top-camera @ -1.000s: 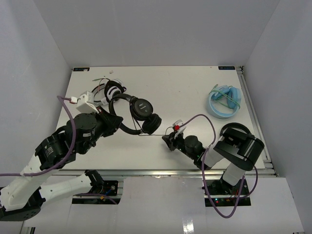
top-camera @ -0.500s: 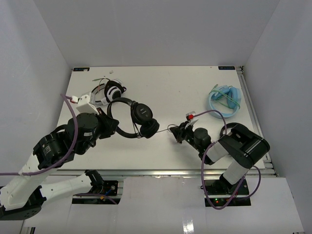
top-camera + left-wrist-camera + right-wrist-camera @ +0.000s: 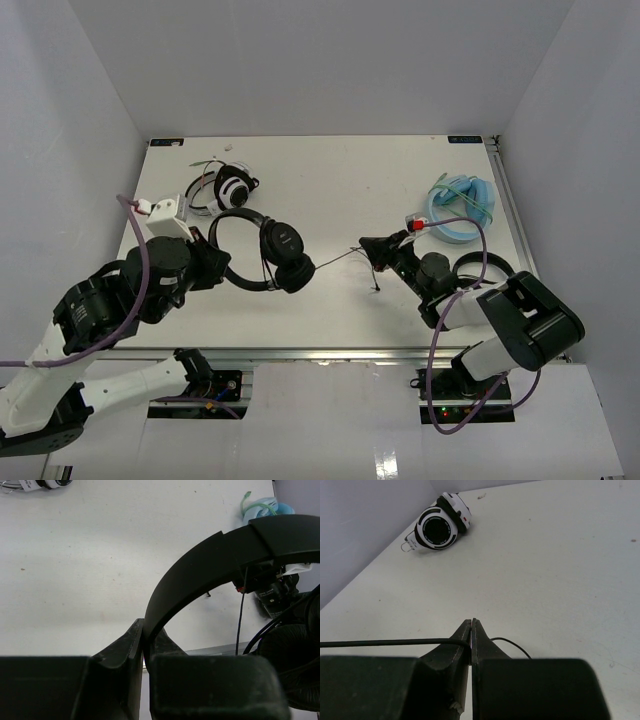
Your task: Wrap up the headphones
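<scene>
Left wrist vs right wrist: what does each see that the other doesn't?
Left wrist only: the left pincer shut on the black over-ear headphones at their curved headband, a black earcup, and a pale blue item with green cable far off. Right wrist only: the right pincer pinching the thin black cable. Both: the white tabletop, the cable, and the white-and-black headphones, which are cropped in the left view.

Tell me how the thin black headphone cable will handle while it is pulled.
The thin black cable is probably floppy: past the right tool its free end curls loosely. Running straight from the black over-ear headphones, it looks light and could slip through a thin pinch.
</scene>
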`<state>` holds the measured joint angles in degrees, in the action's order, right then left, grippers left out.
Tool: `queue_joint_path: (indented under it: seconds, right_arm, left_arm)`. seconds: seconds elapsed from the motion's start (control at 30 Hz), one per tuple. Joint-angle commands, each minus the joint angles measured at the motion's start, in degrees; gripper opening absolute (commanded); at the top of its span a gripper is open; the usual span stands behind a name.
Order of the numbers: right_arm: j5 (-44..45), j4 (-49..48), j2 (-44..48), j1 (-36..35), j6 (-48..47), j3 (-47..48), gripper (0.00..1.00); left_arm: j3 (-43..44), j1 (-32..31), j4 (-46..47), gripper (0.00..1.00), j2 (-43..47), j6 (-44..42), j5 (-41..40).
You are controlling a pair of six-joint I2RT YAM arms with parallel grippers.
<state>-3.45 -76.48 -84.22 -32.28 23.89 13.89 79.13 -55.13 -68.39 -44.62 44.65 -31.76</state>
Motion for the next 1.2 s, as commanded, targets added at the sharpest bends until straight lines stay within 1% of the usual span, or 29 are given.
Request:
queue_joint_path:
  seconds: [0.0,0.13,0.27,0.37,0.43,0.5,0.57,0.63,0.7,0.73,0.83,0.9,0.97,1.03,1.13,1.17]
  right_arm:
    - [0.73,0.17,2.24,0.86,0.25,1.33,0.08]
    - [0.45,0.45,3.29,0.89,-0.07,0.78,0.08]
    - [0.14,0.29,3.85,0.89,0.02,0.39,0.08]
    - [-0.06,0.28,3.70,0.81,-0.12,0.35,0.08]
    - [-0.13,-0.08,3.13,0.81,-0.16,0.35,0.08]
    - [-0.60,-0.50,2.67,0.90,-0.16,0.56,0.08]
    - [-0.91,-0.38,1.99,0.85,-0.16,0.93,0.08]
    - [-1.57,0.08,1.61,0.90,-0.25,1.53,0.08]
    - [-1.83,1.77,1.92,0.90,-0.67,2.52,0.08]
    - [-1.69,4.11,2.37,0.86,-1.13,3.64,0.08]
    - [-0.69,16.34,4.92,1.38,-2.16,9.20,0.08]
    - [-0.32,25.67,7.04,1.71,-4.03,13.75,0.08]
    - [0.31,36.65,9.39,1.86,-5.97,19.53,0.08]
    - [0.39,45.28,10.91,1.87,-8.95,24.79,0.08]
    - [-1.78,60.28,11.14,1.87,-13.22,35.66,0.08]
    - [-3.77,64.65,10.78,1.91,-13.86,39.15,0.08]
  left_arm:
    - [2.91,0.03,-0.70,0.00,3.41,3.03,-5.16]
    - [3.17,0.03,0.03,0.00,4.14,4.41,-9.46]
    - [5.19,0.03,0.58,0.00,1.94,4.51,-13.21]
    - [5.89,0.03,2.70,0.00,0.37,3.72,-12.38]
    - [4.87,0.03,5.90,0.00,0.82,2.40,-8.68]
    - [2.74,0.03,10.38,0.00,1.61,-1.15,-3.06]
    - [1.68,0.03,12.35,0.00,2.84,-2.92,2.60]
    - [0.93,0.03,13.15,0.00,3.11,-6.64,7.47]
    - [0.81,0.03,11.21,0.00,1.75,-10.49,15.05]
    - [0.81,0.03,9.25,0.00,0.41,-11.84,17.81]
    - [-1.19,0.03,2.95,0.00,-4.53,-13.50,20.44]
    - [-3.10,0.03,0.30,0.00,-7.32,-14.13,18.79]
    - [-4.90,0.03,-0.82,0.00,-8.70,-14.61,15.38]
    - [-6.07,0.03,-1.38,0.00,-10.33,-15.34,12.07]
    - [-7.28,0.03,-0.44,0.00,-12.40,-16.20,8.23]
    - [-7.68,0.03,0.28,0.00,-13.12,-16.48,7.51]
